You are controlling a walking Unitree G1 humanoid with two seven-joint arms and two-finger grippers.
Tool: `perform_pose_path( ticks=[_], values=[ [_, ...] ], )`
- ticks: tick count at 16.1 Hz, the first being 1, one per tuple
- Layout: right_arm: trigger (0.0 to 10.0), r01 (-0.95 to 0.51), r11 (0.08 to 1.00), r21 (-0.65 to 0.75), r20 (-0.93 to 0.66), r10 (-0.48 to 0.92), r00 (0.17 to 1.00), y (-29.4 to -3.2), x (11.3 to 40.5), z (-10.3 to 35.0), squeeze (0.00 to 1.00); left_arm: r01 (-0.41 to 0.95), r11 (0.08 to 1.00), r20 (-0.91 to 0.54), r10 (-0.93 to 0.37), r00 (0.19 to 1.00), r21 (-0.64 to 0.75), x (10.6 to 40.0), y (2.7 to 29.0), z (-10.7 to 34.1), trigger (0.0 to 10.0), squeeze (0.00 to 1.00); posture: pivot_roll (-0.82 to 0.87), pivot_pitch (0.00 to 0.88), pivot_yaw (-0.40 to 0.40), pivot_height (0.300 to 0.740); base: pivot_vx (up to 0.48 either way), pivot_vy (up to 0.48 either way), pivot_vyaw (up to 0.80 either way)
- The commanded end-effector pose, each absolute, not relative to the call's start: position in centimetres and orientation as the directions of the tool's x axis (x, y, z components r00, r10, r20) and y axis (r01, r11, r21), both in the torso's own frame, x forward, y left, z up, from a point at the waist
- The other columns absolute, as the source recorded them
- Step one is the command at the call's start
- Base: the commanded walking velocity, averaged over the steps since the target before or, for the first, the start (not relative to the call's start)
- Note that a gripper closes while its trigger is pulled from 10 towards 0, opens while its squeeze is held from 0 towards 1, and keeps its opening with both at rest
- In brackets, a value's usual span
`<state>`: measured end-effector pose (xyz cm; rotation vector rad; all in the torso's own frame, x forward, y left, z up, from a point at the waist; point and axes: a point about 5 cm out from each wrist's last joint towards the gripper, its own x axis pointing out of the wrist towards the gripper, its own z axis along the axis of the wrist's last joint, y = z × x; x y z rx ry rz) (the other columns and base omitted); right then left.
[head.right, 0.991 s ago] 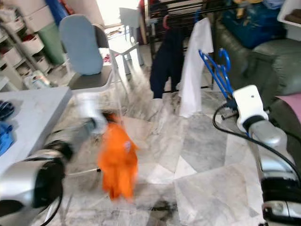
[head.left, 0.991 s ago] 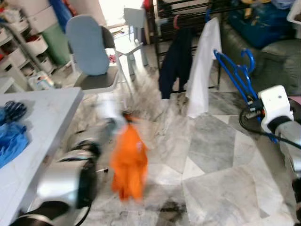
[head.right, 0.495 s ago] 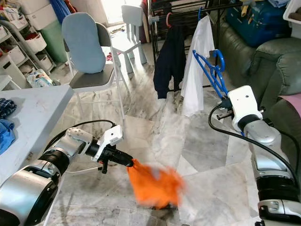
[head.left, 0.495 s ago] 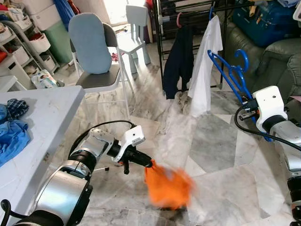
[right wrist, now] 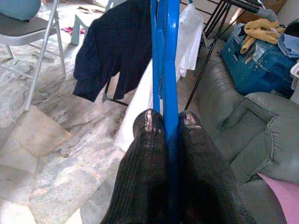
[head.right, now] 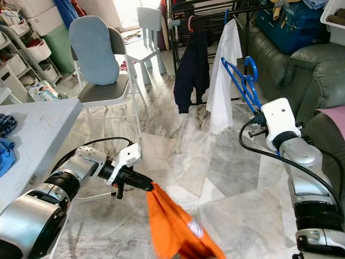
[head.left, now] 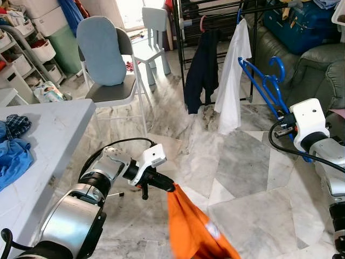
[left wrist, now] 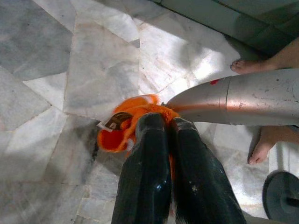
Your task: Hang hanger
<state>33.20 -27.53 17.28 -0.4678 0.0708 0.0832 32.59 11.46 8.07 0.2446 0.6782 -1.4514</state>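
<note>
My right gripper (right wrist: 164, 122) is shut on a blue plastic hanger (head.left: 268, 82), held up at the right in front of the sofa. At about table height over the marble floor, my left gripper (head.left: 171, 187) is shut on an orange garment (head.left: 195, 227) that hangs down from it, blurred. In the left wrist view the orange cloth (left wrist: 128, 122) bunches between the black fingers (left wrist: 145, 182). Behind stands a black clothes rack (head.left: 215, 13) with a dark garment (head.left: 200, 70) and a white shirt (head.left: 233, 75) hanging on it.
A grey table (head.left: 38, 156) with blue clothes (head.left: 13, 154) is at the left. A chair with a blue back (head.left: 105, 59) and a small white chair (head.left: 153, 32) stand behind. A green sofa (head.left: 318, 70) is at the right. A person's bare feet (left wrist: 259, 149) show in the left wrist view.
The camera has steadied after moving. My left arm has swung the orange garment from the left to the middle, and it now hangs lower and nearer. The right gripper keeps the hanger in place.
</note>
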Motion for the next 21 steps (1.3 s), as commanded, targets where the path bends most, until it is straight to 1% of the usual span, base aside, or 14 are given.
perform_pose_path(
  ticks=[1, 3, 4, 5, 6, 7, 10, 13, 15, 16, 17, 18, 19, 21],
  values=[
    [10.0, -0.111, 0.886, -0.45, -0.071, 0.089, 0.994, -27.0, 33.4, 17.6, 0.0, 0.971, 0.119, -0.567, -0.824, -0.022, -0.21, 33.2, 11.7, 9.1, 10.0, 0.0, -0.2, 0.0, 0.146, 0.74, 0.0, 0.0, 0.0],
    [10.0, -0.111, 0.886, -0.45, -0.071, 0.089, 0.994, -27.0, 33.4, 17.6, 0.0, 0.971, 0.119, -0.567, -0.824, -0.022, -0.21, 33.2, 11.7, 9.1, 10.0, 0.0, -0.2, 0.0, 0.146, 0.74, 0.0, 0.0, 0.0],
    [10.0, -0.119, 0.884, -0.452, -0.074, 0.096, 0.993, -27.0, 33.4, 17.5, 0.0, 0.978, 0.036, -0.674, -0.73, -0.114, -0.204, 32.3, 13.6, 8.4, 10.0, 0.0, -0.2, 0.0, 0.145, 0.74, 0.0, 0.0, 0.0],
    [10.0, -0.128, 0.888, -0.442, -0.076, 0.106, 0.992, -26.8, 33.4, 17.3, 0.0, 0.954, 0.274, -0.648, -0.707, 0.284, 0.12, 35.4, 13.7, 10.7, 10.0, 0.0, -0.2, 0.0, 0.134, 0.74, 0.0, 0.0, 0.0],
    [10.0, -0.137, 0.896, -0.423, -0.076, 0.115, 0.99, -26.5, 33.4, 17.1, 0.0, 0.686, 0.607, -0.383, -0.569, 0.728, 0.402, 38.9, 13.9, 15.0, 10.0, 0.0, -0.2, 0.0, 0.135, 0.74, 0.0, 0.0, 0.0],
    [10.0, -0.156, 0.906, -0.394, -0.08, 0.136, 0.987, -25.9, 33.3, 16.7, 0.0, 0.586, 0.736, -0.279, -0.516, 0.81, 0.34, 39.4, 14.1, 15.5, 10.0, 0.0, -0.2, 0.0, 0.131, 0.74, 0.0, 0.0, 0.0],
    [10.0, -0.193, 0.909, -0.37, -0.098, 0.169, 0.981, -24.9, 33.2, 15.9, 0.0, 0.532, 0.815, -0.238, -0.482, 0.843, 0.23, 39.0, 14.7, 14.3, 10.0, 0.0, -0.19, 0.0, 0.111, 0.74, 0.0, 0.0, 0.0],
    [10.0, -0.215, 0.909, -0.357, -0.098, 0.192, 0.976, -23.8, 33.9, 15.9, 0.0, 0.366, 0.928, -0.196, -0.349, 0.917, 0.063, 39.1, 15.9, 13.8, 10.0, 0.0, -0.19, 0.0, 0.097, 0.74, 0.0, 0.0, 0.0],
    [10.0, -0.251, 0.9, -0.357, -0.102, 0.23, 0.968, -23.4, 34.1, 16.2, 0.0, 0.772, 0.629, -0.276, -0.728, 0.627, 0.094, 37.5, 12.7, 13.1, 10.0, 0.0, -0.19, 0.0, 0.092, 0.74, 0.0, 0.0, 0.0],
    [10.0, -0.26, 0.895, -0.362, -0.109, 0.237, 0.966, -23.6, 34.0, 16.2, 0.0, 0.89, 0.439, -0.381, -0.806, 0.452, 0.126, 36.3, 12.5, 12.2, 10.0, 0.0, -0.19, 0.0, 0.092, 0.74, 0.0, 0.0, 0.0],
    [10.0, -0.26, 0.895, -0.362, -0.109, 0.237, 0.966, -23.6, 34.0, 16.2, 0.0, 0.89, 0.439, -0.381, -0.806, 0.452, 0.126, 36.3, 12.5, 12.2, 10.0, 0.0, -0.19, 0.0, 0.092, 0.74, 0.0, 0.0, 0.0],
    [10.0, -0.254, 0.894, -0.369, -0.118, 0.226, 0.967, -24.3, 33.9, 16.3, 0.0, 0.973, 0.12, -0.695, -0.684, 0.224, 0.195, 34.3, 15.0, 9.7, 10.0, 0.0, -0.19, 0.0, 0.106, 0.74, 0.0, 0.0, 0.0],
    [10.0, -0.243, 0.898, -0.368, -0.119, 0.214, 0.97, -24.6, 33.8, 16.3, 0.0, 0.971, 0.022, -0.797, -0.567, 0.207, 0.237, 33.9, 16.5, 9.1, 10.0, 0.0, -0.19, 0.0, 0.107, 0.74, 0.0, 0.0, 0.0],
    [10.0, -0.238, 0.9, -0.364, -0.119, 0.209, 0.971, -24.6, 33.7, 16.1, 0.0, 0.917, 0.046, -0.797, -0.478, 0.369, 0.397, 35.2, 17.1, 9.9, 10.0, 0.0, -0.2, 0.0, 0.114, 0.74, 0.0, 0.0, 0.0]
  ],
)
